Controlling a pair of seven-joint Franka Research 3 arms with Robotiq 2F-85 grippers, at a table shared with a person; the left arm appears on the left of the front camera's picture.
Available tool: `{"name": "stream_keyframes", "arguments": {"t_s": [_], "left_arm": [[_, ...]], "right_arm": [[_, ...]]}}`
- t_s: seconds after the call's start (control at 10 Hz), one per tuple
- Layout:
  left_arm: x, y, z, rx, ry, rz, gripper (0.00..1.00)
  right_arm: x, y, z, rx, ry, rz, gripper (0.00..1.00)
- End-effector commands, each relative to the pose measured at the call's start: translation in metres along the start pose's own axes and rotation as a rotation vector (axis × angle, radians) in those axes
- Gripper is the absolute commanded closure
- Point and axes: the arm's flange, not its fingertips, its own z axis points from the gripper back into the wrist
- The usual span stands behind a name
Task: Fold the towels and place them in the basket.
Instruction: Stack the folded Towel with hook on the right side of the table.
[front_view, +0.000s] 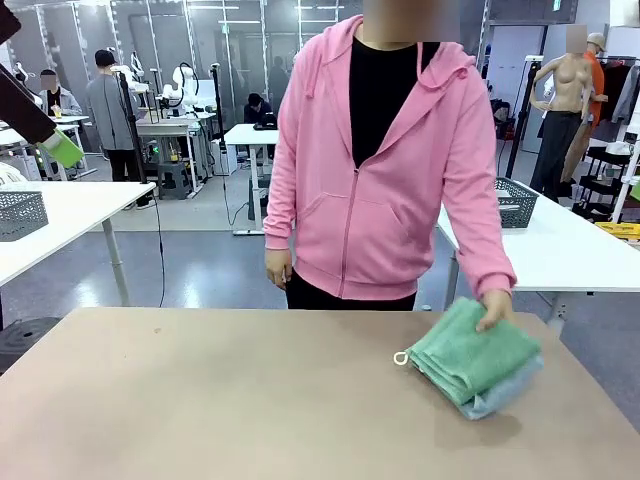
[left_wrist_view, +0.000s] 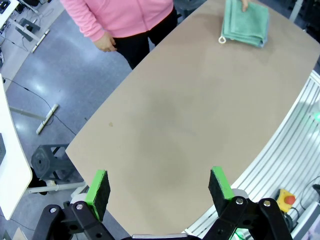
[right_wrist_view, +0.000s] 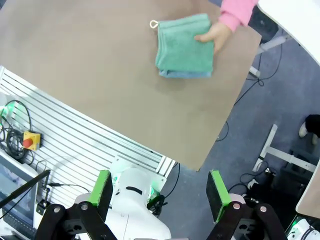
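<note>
Lower right of the front view, the person's hand (front_view: 495, 308) grips the folded towels (front_view: 470, 355), I judge to take them away. My left gripper (left_wrist_view: 159, 187) and right gripper (right_wrist_view: 159, 189) hang spread and empty.

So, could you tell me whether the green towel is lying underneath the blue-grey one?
No, the green towel lies on top of the blue-grey towel, whose edge peeks out below.

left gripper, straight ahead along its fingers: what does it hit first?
Most likely bare table. The left gripper is open and points down at it; the folded towels lie far off that line.
</note>
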Motion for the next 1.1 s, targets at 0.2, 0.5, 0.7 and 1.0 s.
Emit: {"name": "stream_keyframes", "arguments": {"t_s": [0.2,0.5,0.7,1.0], "left_arm": [[0.0001,-0.0008,0.0005,-0.003,-0.003,0.003,0.0],[0.0001,-0.0008,0.0005,-0.003,-0.003,0.003,0.0],[0.0001,-0.0008,0.0005,-0.003,-0.003,0.003,0.0],[0.0001,-0.0008,0.0005,-0.003,-0.003,0.003,0.0]], "right_arm": [[0.001,-0.0009,0.001,-0.02,-0.005,-0.004,0.06],[0.001,-0.0009,0.001,-0.02,-0.005,-0.004,0.06],[0.001,-0.0009,0.001,-0.02,-0.005,-0.004,0.06],[0.001,-0.0009,0.001,-0.02,-0.005,-0.004,0.06]]}}
